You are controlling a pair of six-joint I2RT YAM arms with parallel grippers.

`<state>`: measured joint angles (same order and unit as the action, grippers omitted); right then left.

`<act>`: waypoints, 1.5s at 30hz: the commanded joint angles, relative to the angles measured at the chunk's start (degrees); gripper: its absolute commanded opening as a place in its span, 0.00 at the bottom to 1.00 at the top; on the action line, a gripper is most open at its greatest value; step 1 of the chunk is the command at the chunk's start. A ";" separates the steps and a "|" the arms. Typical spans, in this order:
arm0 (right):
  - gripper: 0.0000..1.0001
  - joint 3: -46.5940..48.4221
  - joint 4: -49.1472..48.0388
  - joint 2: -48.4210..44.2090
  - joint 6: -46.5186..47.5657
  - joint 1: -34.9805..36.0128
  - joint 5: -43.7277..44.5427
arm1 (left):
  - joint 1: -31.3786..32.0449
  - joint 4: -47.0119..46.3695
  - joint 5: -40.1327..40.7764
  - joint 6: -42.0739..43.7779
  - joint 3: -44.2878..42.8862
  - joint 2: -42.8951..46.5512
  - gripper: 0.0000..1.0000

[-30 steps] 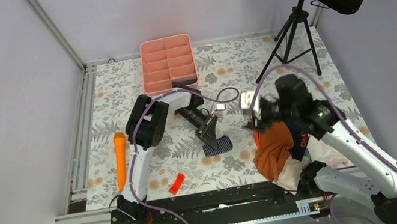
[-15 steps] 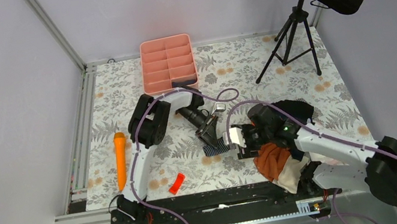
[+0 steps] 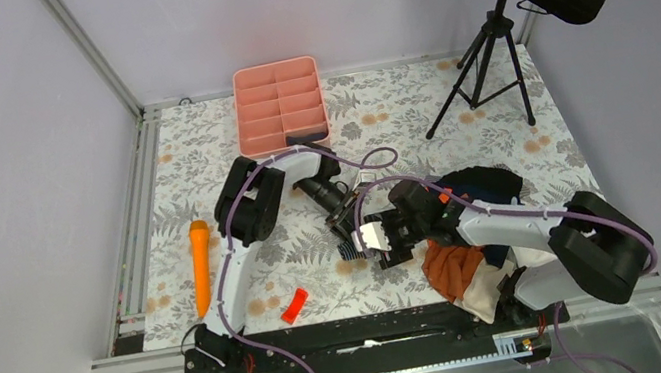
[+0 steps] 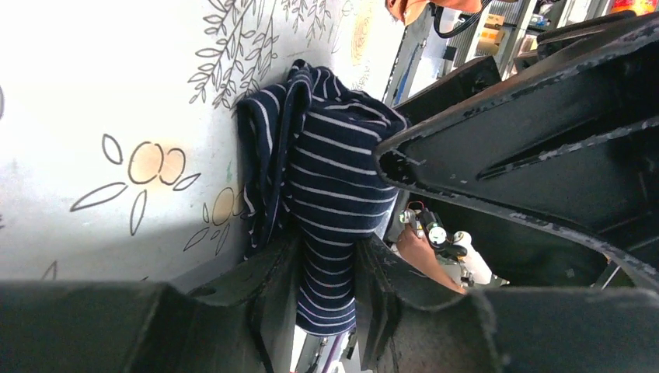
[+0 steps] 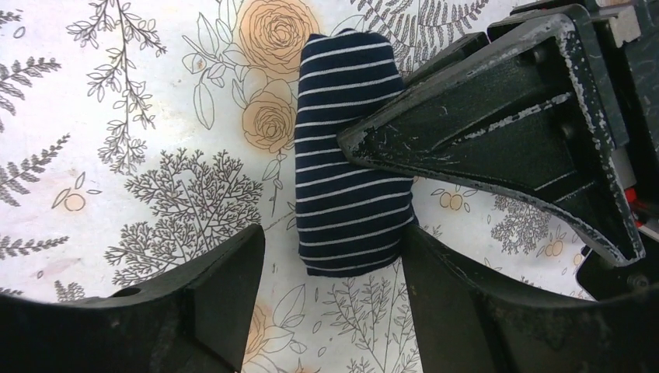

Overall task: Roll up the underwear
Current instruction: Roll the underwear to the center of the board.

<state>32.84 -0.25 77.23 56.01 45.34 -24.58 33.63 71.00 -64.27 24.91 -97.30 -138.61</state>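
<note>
**Striped underwear roll sits between both claws at the middle of the table**

The striped underwear (image 5: 350,155), dark navy with thin white stripes, lies as a compact roll on the flowered table (image 3: 394,105), near its middle and in front of the pink compartment tray (image 3: 279,104).

The left claw (image 4: 328,245) reaches down onto the roll from the far side. In the left wrist view the cloth fills the gap between its two fingers (image 4: 272,295), which touch it on either side, so the claw is pinching the roll. How firm the hold is cannot be told.

The right claw (image 5: 332,241) comes in from the opposite side with its jaws spread. The near end of the roll lies between its fingers (image 5: 225,280). Bare table shows between the cloth and one finger, while the other finger stands just beside the roll's edge.

An orange garment (image 3: 450,268) is heaped under the right arm at the near right of the table, with a dark cloth (image 3: 486,183) just behind it. Both lie apart from the roll.
</note>
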 commanded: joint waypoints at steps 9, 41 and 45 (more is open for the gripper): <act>0.70 2.45 -5.79 6.68 3.41 1.86 1.18 | 0.56 -7.27 13.49 2.69 -0.61 -3.52 0.32; 0.39 11.27 9.15 11.21 4.93 1.78 -2.24 | 0.43 -9.17 17.09 2.14 0.70 -0.50 0.35; 0.08 12.12 13.44 12.22 5.60 1.76 -2.93 | -2.39 -10.14 19.41 0.57 0.57 3.51 0.38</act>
<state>43.35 7.20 87.29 60.42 46.59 -24.56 33.52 70.98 -60.77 23.68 -97.73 -137.67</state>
